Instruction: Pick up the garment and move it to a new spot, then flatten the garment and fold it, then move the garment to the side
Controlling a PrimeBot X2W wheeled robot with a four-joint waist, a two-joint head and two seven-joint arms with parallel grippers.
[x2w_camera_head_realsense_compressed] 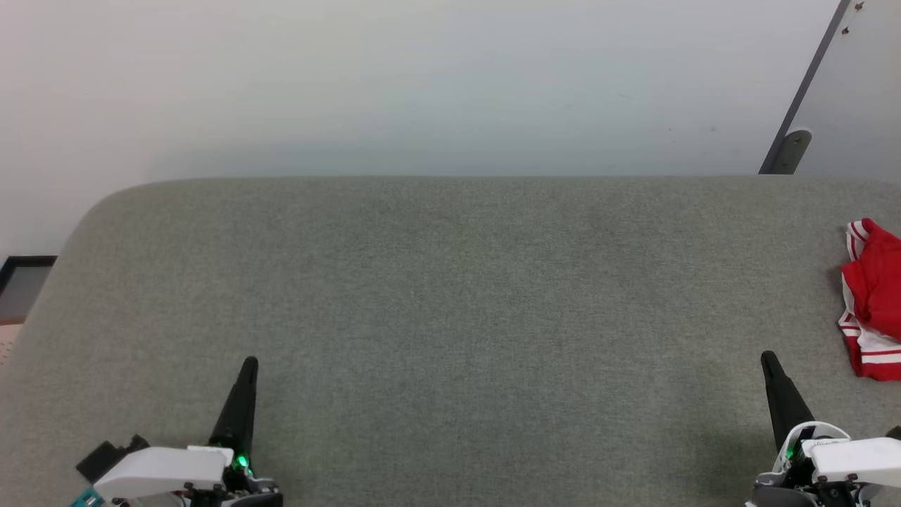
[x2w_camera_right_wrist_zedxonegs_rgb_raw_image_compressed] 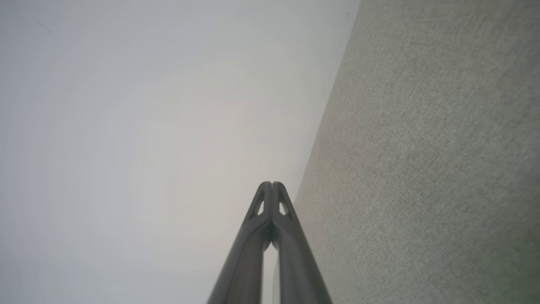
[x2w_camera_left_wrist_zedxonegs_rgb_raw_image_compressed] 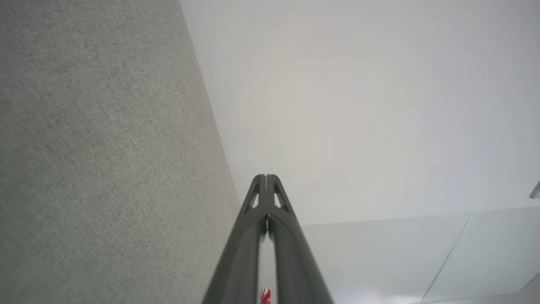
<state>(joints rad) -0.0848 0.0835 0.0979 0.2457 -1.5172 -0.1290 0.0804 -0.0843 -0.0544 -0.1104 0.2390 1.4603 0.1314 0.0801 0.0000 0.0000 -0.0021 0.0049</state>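
While both pincers sit clenched and empty, with left gripper (x2w_camera_head_realsense_compressed: 248, 365) at my lower left and right gripper (x2w_camera_head_realsense_compressed: 769, 359) at my lower right, dark fingers pressed tip to tip over the grey-green woven-fabric tabletop (x2w_camera_head_realsense_compressed: 450, 282), nothing is grasped. The tips don't touch the cloth surface. Target: soft bright-red short-sleeved shirt (x2w_camera_head_realsense_compressed: 873, 296), bunched in a heap at the tabletop's right side, partly cut off by the head view's edge, just beyond and right of my right gripper, well apart from the left. Looks: red body crumpled, white sleeve ends with thin red stripes showing at the heap's top and bottom. Handling guess: light, limp, will drape and sag, not fragile, may drag on the fabric top. I'd open the right pincer and pinch a raised fold or striped sleeve end.
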